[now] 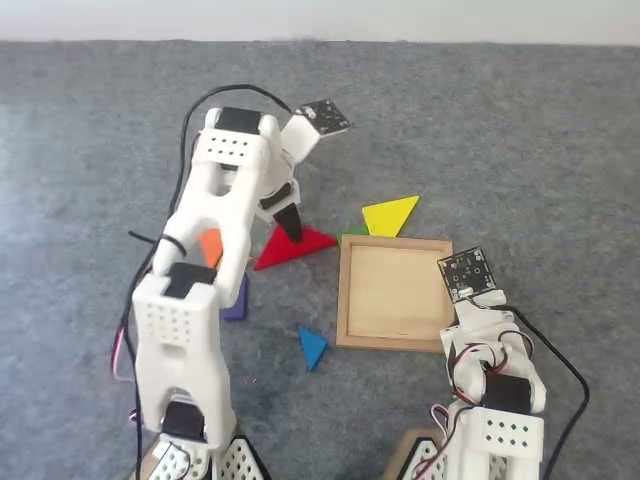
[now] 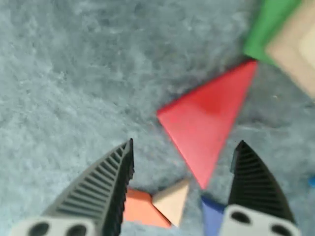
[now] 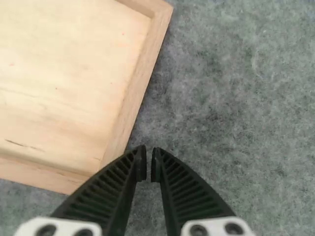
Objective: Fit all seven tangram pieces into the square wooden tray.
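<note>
While the left gripper (image 2: 185,143) hangs spread wide with nothing in its grasp, the red triangle (image 2: 206,118) lies right beneath it on the grey carpet (image 1: 520,130), one sharp corner poking into the gap between the jaws. Touching a finger or not? Can't tell.

Just behind the jaws in the wrist view sit an orange piece (image 2: 138,207) and, pressed against it, a pale triangular shape (image 2: 172,199). Separate piece or the orange one's underside, hard to say. A dark blue piece (image 2: 212,217) is cut off at the bottom edge there. From above, the left arm (image 1: 185,340) covers most of this: orange shows as a scrap at centre left, dark blue as a sliver beside the arm.

The green piece (image 1: 352,232) is a small wedge at the upper left corner of the wooden tray (image 1: 345,290), against the rim or slipped under it, can't tell. The tray sits right of centre: square, light wood, raised rim, floor showing bare grain. A yellow triangle (image 1: 390,215) lies just above its top edge, flat and bright. A small blue triangle (image 1: 313,346) rests near its lower left corner, apart from it.

Over by the tray's lower right, the right gripper (image 3: 148,150) is pinched closed on nothing, tips over carpet just beside the rim.
</note>
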